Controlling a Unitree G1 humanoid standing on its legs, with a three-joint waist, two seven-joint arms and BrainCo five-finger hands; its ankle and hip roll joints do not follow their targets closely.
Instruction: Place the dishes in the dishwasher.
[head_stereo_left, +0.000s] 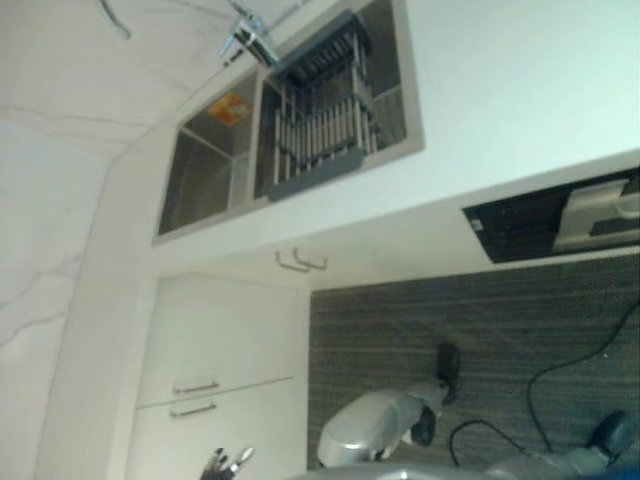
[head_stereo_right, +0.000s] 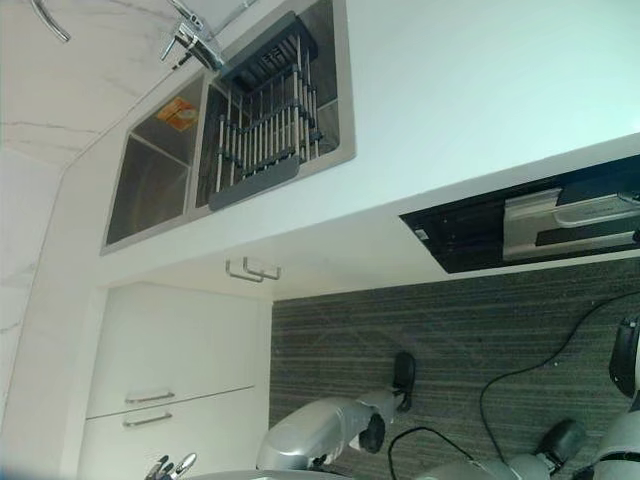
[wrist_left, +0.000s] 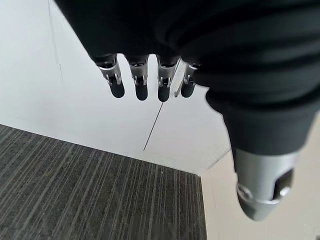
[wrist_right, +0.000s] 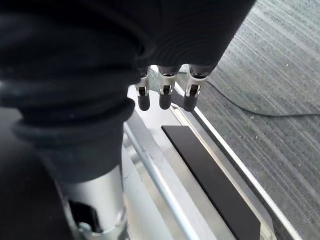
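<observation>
The dishwasher (head_stereo_right: 470, 232) sits under the white counter (head_stereo_right: 480, 90) at the right, a dark front with a silver handle (head_stereo_right: 585, 212). My right hand (wrist_right: 165, 97) hangs open close above that silver handle bar (wrist_right: 155, 172) and a black panel (wrist_right: 210, 175), holding nothing. Low by the white cabinet doors (head_stereo_left: 215, 340), my left hand (head_stereo_left: 225, 463) is open too; its fingers (wrist_left: 141, 86) are in front of the doors and hold nothing. A dark dish rack (head_stereo_left: 320, 115) with pale slats rests in the sink (head_stereo_left: 200, 175); I cannot make out single dishes in it.
A chrome faucet (head_stereo_left: 248, 38) stands behind the sink, and an orange label (head_stereo_left: 228, 107) lies in the left basin. Cabinet handles (head_stereo_left: 195, 397) and a pair of handles under the counter (head_stereo_left: 300, 262) stick out. Striped grey carpet (head_stereo_left: 480, 330) covers the floor.
</observation>
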